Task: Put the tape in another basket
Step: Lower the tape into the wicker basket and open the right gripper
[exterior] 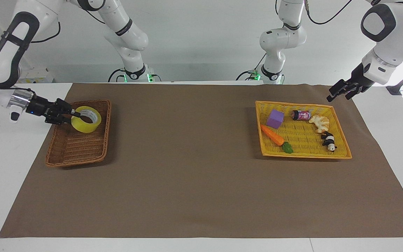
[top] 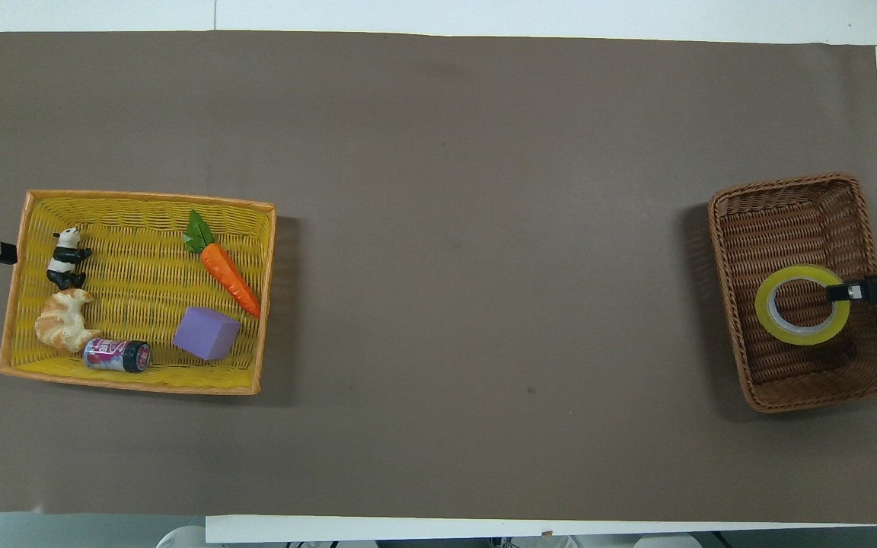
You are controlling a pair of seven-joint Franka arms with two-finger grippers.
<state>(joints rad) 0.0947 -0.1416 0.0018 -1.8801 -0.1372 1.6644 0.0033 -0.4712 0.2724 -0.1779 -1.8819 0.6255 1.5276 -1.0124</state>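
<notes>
Now right tool (exterior: pixel 72 115) pinching tape (exterior: pixel 86 119) wall, low over basket (exterior: pixel 65 154); left tool (exterior: pixel 336 93) spread.

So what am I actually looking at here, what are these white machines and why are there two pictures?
These are two white robot arms at a table, photographed at one instant by two cameras: one faces the robots from across the table, one looks down from above them. The right gripper is shut on the wall of a wide roll of translucent yellow packing tape, holding it over the rectangular brown wicker basket. The roll is not touching the basket floor. The left gripper hangs open above the table's edge, waiting. Beside it a flat yellow woven tray holds a purple cube, toy carrot, small can, croissant and panda figure.
</notes>
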